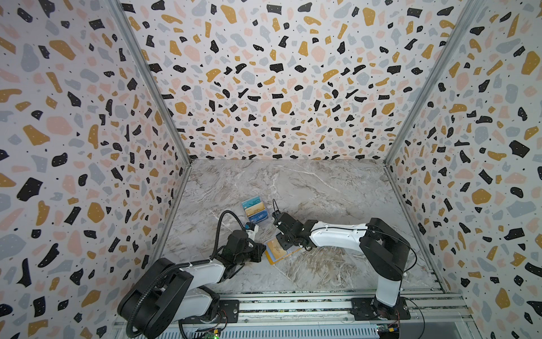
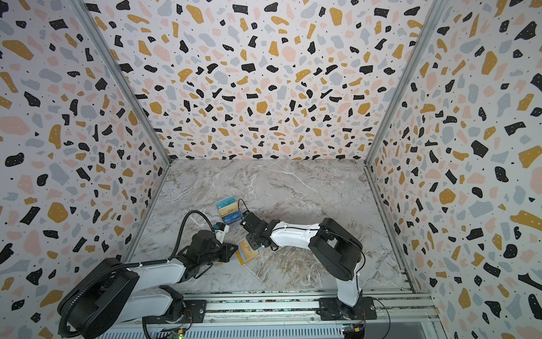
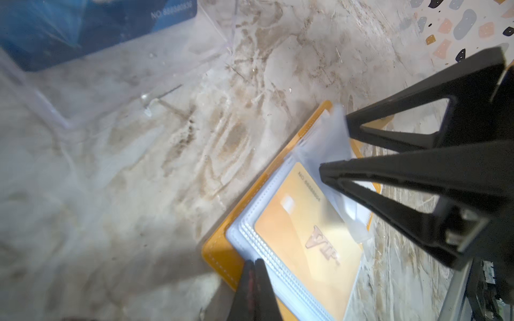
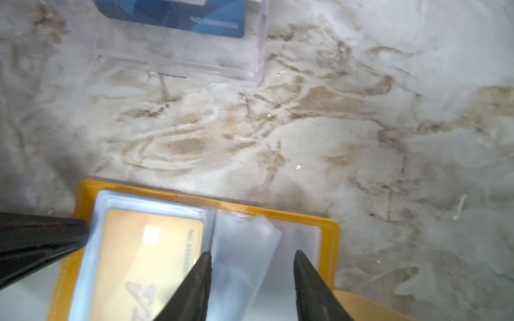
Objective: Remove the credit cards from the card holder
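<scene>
The yellow card holder (image 1: 275,249) lies open on the marble tabletop (image 1: 322,190), toward 7 o'clock from the tabletop's middle in both top views. Its clear sleeves face up. One beige-gold card (image 3: 300,230) lettered "VIP" sits inside the sleeve on the holder's 9 o'clock half.

The left gripper (image 3: 254,262) reaches in from 9 o'clock. Its jaws are pressed together with no gap, and the tips rest against the holder's edge, where the yellow cover meets the sleeve stack. Whether anything is pinched between them I cannot tell.

The right gripper (image 4: 253,252) comes from 3 o'clock and hangs over the holder's other half. Its jaws stand partly apart and straddle a loose, curled clear sleeve (image 4: 244,250), which holds no card. One tip is just beside the gold card's long edge.

At 11 o'clock from the holder, apart from it, stands a clear plastic stand (image 4: 250,66). It holds three credit cards in steps: a teal card (image 1: 251,203) farthest back, a beige-gold one (image 1: 254,210) in the middle and a dark blue one (image 1: 258,217) nearest the holder.
</scene>
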### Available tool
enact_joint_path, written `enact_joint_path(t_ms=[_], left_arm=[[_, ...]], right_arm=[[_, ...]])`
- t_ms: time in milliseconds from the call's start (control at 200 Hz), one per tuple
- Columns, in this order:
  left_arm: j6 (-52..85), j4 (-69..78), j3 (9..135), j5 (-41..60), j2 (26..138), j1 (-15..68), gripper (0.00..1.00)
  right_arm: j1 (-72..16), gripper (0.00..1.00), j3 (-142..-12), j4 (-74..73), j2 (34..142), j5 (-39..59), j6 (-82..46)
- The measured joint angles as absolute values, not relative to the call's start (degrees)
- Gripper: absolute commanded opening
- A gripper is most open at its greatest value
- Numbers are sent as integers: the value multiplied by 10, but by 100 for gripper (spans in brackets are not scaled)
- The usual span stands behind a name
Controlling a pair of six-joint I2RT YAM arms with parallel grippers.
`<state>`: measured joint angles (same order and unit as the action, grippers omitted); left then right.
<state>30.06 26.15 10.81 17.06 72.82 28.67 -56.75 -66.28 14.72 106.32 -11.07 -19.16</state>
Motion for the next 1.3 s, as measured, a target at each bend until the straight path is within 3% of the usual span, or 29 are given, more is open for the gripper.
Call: enact_joint_path(t_ms=[706, 1001, 1301], left_arm=[[307, 255, 103, 160, 716, 287, 0], [307, 255, 100, 157, 711, 287, 0], [308, 249, 93, 150, 697, 287, 0]], right_arm=[[-551, 47, -668, 256, 1004, -164, -191], [-537, 38, -709, 241, 1011, 32, -184], [-514, 32, -711, 212, 1085, 202, -197]])
